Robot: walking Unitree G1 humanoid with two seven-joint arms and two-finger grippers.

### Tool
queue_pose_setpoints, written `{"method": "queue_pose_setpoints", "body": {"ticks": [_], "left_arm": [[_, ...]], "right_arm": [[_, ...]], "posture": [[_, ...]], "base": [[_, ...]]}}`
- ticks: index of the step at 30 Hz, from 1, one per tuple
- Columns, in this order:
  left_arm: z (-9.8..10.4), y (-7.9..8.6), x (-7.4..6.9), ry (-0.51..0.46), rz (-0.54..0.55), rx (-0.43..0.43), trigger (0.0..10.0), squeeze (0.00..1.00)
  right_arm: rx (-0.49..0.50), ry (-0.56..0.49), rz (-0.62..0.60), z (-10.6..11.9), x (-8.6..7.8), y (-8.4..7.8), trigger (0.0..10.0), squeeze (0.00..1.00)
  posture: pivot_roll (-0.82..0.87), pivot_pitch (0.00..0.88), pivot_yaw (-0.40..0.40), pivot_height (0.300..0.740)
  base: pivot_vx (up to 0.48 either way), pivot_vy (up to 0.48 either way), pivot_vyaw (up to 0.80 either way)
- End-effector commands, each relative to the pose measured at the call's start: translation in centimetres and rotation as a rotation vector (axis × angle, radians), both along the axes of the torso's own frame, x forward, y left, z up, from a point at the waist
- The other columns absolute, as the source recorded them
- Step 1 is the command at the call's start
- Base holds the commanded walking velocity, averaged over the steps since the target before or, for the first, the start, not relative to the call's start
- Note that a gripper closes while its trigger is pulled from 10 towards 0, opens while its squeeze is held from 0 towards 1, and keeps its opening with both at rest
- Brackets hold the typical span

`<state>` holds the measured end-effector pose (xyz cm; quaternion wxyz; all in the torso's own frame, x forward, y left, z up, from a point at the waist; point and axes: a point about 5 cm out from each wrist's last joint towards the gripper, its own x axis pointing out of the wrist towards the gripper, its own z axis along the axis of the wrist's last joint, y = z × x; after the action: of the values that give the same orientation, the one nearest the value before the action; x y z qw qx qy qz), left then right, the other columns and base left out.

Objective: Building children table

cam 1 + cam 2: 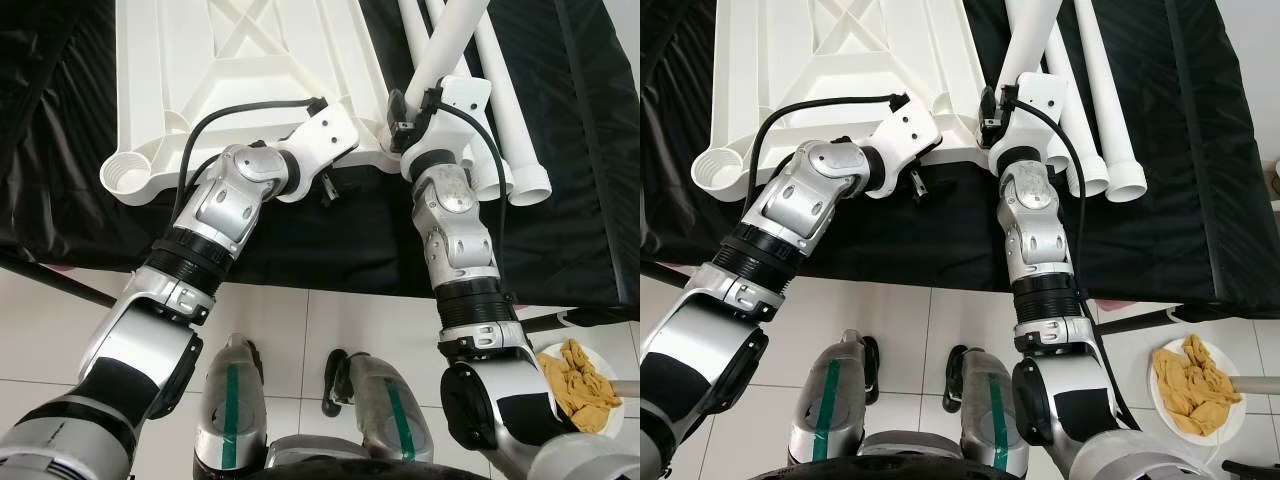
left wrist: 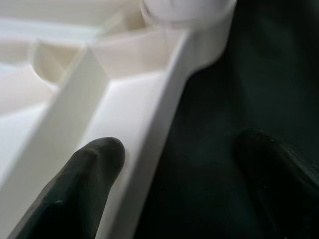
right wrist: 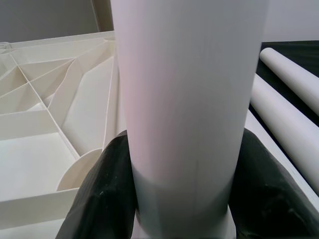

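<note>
Gripping a white table leg (image 3: 179, 114) firmly between right hand (image 3: 182, 199) fingers, over the upturned tabletop (image 1: 250, 60) corner socket. Straddling the tabletop rim with left hand (image 2: 174, 184) fingers spread, clamping nothing. Risking a jammed, crooked leg if tilted, or tabletop sliding on black cloth (image 1: 560, 200).

text: none legible | labels: none | brands: none | numbers: none

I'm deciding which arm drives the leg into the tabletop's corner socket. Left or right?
Right. The right gripper is shut on the leg, at the tabletop's corner. The left gripper is open across the tabletop's edge, not yet steadying it.
</note>
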<state>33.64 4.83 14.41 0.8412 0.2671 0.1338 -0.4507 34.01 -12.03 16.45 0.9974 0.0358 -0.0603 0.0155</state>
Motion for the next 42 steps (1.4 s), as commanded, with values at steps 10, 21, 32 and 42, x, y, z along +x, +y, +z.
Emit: {"method": "queue_pose_setpoints", "body": {"ticks": [10, 21, 32, 42], "left_arm": [[-2.8, 0.9, -0.3, 0.001, 0.070, 0.089, 0.0, 0.00], [-2.6, 0.1, -1.4, 0.072, 0.004, 0.020, 0.0, 0.00], [-2.6, 0.0, -1.8, 0.083, 0.011, 0.043, 2.6, 0.00], [-2.6, 0.4, -1.3, 0.120, 0.072, 0.057, 10.0, 0.00]], "right_arm": [[-0.029, 0.020, -0.014, -0.6, -0.2, -0.7, 10.0, 0.00], [-0.038, -0.012, 0.013, -0.7, -0.7, -1.0, 10.0, 0.00], [-0.043, -0.032, 0.033, -1.3, -1.6, -1.5, 10.0, 0.00], [0.014, -0.128, 0.070, -1.2, -3.0, -2.1, 10.0, 0.00]], "posture": [[0.06, 0.052, -0.050, 0.740], [0.06, 0.048, -0.047, 0.740], [0.05, 0.056, -0.041, 0.740], [0.06, 0.069, -0.036, 0.740]], "base": [[0.000, 0.000, 0.00], [0.000, 0.000, 0.00], [0.000, 0.000, 0.00], [0.000, 0.000, 0.00]]}}
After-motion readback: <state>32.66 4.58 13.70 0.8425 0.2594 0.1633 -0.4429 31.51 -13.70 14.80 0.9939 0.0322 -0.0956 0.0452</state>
